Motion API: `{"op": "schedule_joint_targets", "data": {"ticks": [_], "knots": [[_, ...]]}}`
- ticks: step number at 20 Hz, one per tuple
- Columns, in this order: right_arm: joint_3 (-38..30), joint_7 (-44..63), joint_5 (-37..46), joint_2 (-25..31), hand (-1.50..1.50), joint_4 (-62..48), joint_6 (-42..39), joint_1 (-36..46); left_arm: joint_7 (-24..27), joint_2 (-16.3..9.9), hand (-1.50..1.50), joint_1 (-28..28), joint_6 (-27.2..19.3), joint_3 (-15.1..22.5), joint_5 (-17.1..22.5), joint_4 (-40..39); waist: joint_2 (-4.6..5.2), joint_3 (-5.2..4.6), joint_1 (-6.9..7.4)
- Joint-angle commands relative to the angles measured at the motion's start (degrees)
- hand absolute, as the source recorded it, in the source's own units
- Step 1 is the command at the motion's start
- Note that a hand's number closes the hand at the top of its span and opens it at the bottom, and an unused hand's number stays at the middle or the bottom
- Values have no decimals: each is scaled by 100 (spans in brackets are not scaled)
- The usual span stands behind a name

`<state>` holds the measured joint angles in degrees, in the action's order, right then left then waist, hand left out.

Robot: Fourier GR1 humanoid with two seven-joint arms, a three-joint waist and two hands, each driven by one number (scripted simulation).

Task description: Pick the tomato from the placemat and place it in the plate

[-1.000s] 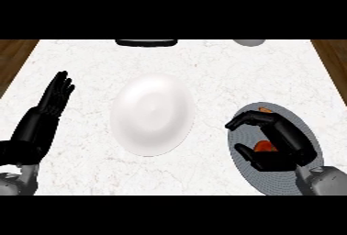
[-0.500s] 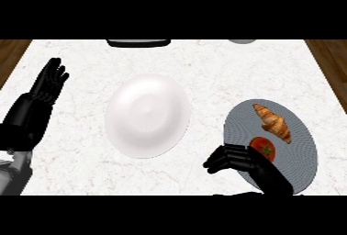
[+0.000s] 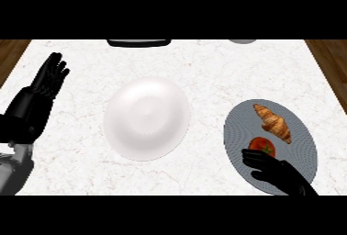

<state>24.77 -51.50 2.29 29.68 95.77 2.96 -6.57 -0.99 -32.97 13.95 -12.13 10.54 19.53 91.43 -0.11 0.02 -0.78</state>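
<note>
Since half a second ago, the right hand [image 3: 274, 170] has moved right, in over the grey placemat [image 3: 301, 151], fingers half curled and holding nothing. Just beyond its fingertips the tomato [image 3: 262, 146] lies on the placemat, near the croissant [image 3: 272, 122]. The left hand [image 3: 42, 90] rests open, left of the white plate [image 3: 147, 118]. Reaching is the step; next the fingers must close round the tomato.

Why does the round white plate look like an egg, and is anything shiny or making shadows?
In the head view the steep downward angle stretches the white plate taller than wide; it is still a plate. The same view shows soft, even light: a faint sheen at the plate's middle, no hard glare. The right hand darkens the grey placemat only slightly beside the tomato.
</note>
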Motion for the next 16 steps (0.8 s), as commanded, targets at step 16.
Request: {"op": "schedule_joint_targets", "data": {"ticks": [16], "knots": [[-430,4932,2623,2713,-150,2375,-900,-482,21,213,0,-41,156,-20,-199,-80,-12,-18,39]]}}
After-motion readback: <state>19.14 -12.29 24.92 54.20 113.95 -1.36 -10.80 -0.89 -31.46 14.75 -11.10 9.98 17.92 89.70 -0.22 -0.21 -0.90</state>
